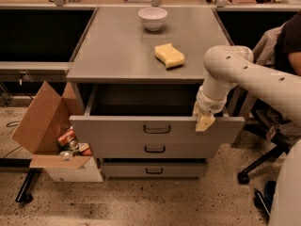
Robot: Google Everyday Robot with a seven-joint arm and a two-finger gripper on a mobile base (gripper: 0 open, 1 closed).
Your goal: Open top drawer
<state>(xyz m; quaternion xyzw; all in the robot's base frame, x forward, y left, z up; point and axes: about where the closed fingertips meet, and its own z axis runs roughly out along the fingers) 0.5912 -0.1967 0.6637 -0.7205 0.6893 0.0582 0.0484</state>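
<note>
Three drawers: grey metal fronts stacked under a grey table, each with a small dark loop handle at its middle.
Top drawer: stands open, its wide front well forward of the table edge; the deep, dark inside shows behind it.
Handle: at the middle of the top drawer's front, with nothing on it.
Lower drawers: the middle drawer and the bottom drawer sit further back under the open one.
Gripper: at the right end of the top drawer's upper front edge, its pale tan tip hanging over the front. Whether it is spread or clamped on the edge cannot be told.
Arm: white, reaching in from the right and bending down to the drawer.
Tabletop: a yellow sponge near the front right, a white bowl well behind it.
Floor, left: an open cardboard box holding packets, just beside the drawers.
</note>
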